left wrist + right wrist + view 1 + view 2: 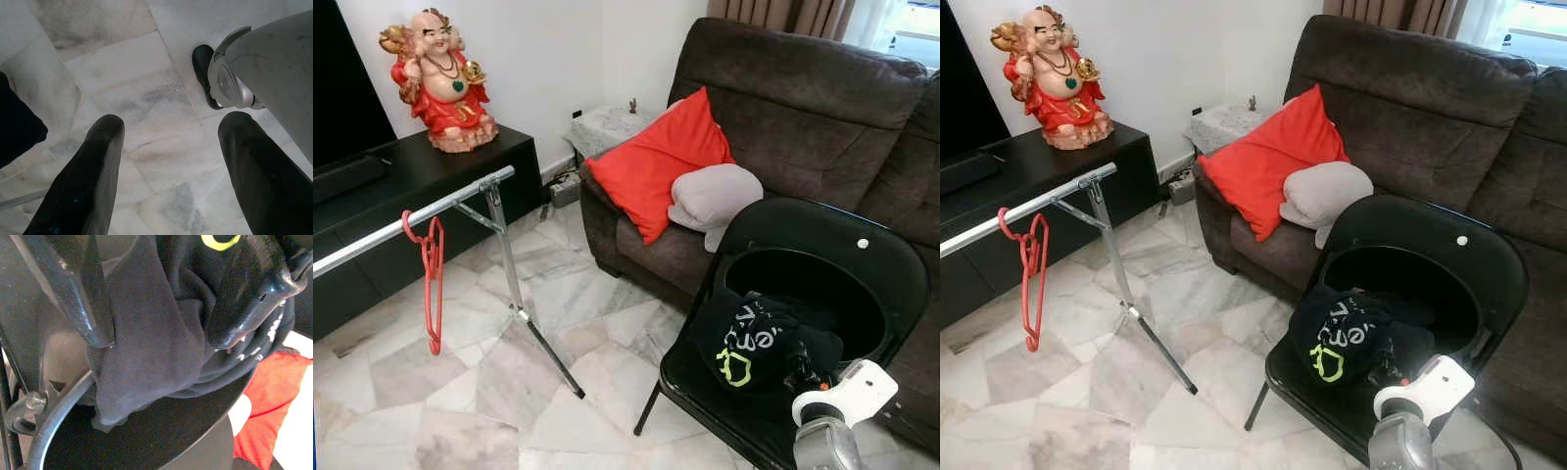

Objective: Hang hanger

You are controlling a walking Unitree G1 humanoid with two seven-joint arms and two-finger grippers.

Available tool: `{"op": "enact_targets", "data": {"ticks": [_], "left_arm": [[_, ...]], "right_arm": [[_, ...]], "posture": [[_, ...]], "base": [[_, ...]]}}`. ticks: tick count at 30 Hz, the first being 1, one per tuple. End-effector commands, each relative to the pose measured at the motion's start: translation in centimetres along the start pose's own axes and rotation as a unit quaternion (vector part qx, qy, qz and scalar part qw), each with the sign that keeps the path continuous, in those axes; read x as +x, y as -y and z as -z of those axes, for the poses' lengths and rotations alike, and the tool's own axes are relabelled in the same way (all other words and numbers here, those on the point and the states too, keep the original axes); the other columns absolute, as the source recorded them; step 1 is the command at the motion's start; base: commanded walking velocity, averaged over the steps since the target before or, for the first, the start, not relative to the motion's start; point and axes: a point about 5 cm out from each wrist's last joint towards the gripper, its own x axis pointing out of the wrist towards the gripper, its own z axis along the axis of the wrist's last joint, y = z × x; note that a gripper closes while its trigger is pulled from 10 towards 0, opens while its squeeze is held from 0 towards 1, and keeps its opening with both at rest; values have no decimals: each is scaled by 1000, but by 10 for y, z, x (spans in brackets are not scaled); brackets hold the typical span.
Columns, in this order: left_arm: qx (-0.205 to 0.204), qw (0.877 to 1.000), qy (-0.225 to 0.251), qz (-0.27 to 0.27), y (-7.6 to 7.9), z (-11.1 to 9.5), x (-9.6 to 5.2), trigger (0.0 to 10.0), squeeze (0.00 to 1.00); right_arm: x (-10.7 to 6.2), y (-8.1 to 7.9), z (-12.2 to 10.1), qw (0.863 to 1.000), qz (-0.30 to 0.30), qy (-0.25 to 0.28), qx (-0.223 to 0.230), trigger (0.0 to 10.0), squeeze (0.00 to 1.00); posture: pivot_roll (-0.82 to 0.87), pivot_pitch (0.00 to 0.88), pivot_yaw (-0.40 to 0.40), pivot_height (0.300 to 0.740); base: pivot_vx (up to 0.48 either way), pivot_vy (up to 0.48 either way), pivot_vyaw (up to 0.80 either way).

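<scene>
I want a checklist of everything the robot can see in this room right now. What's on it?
Surface: pale marble floor; black folding chair beside the sofa.
Job's things: red hanger hangs on the silver rail of a clothes rack.
Clutter: black garment with yellow-green print bunched on the chair seat.
Grippers: right gripper at the garment, jaws apart, cloth between them; left gripper open, pointing down at the floor.
Cables: plugs and cable by the wall beside the sofa.
Surroundings: brown sofa with red cushion and grey cushion; figurine on a black cabinet.
</scene>
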Motion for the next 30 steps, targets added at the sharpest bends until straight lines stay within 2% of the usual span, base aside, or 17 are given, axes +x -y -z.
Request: {"op": "enact_targets", "data": {"ticks": [1,11,12,13,14,15,16,30], "left_arm": [[11,1000,-8,-4,-4,4,-1,10000,0],[12,1000,-8,-4,-4,3,-1,10000,0],[12,1000,-8,-4,-4,3,-1,10000,0],[12,1000,-8,-4,-4,3,-1,10000,0],[12,1000,-8,-4,-3,4,-1,10000,0],[12,1000,-8,-4,-3,4,-1,10000,0],[12,1000,-8,-4,-3,4,-1,10000,0],[13,1000,-8,-4,-4,4,-1,10000,0]], "right_arm": [[2,-1,1,1000,-1,0,-1,10000,0],[2,2,6,1000,13,-9,-3,10000,0],[2,2,7,1000,12,-9,-2,9020,0],[2,1,7,1000,12,-9,-2,3176,0],[2,1,7,1000,12,-9,-2,3176,0],[2,1,7,1000,11,-9,-2,1020,0],[2,1,7,1000,11,-8,-2,0,0],[3,1,7,1000,13,-6,-2,0,0]], "posture": [[10,15,29,740],[11,16,31,740],[11,16,31,740],[11,16,31,740],[14,16,30,740],[14,16,30,740],[14,16,31,740],[16,17,32,740]], "base": [[0,0,0],[0,0,0],[0,0,0],[0,0,0],[0,0,0],[0,0,0],[0,0,0],[0,0,0]]}}
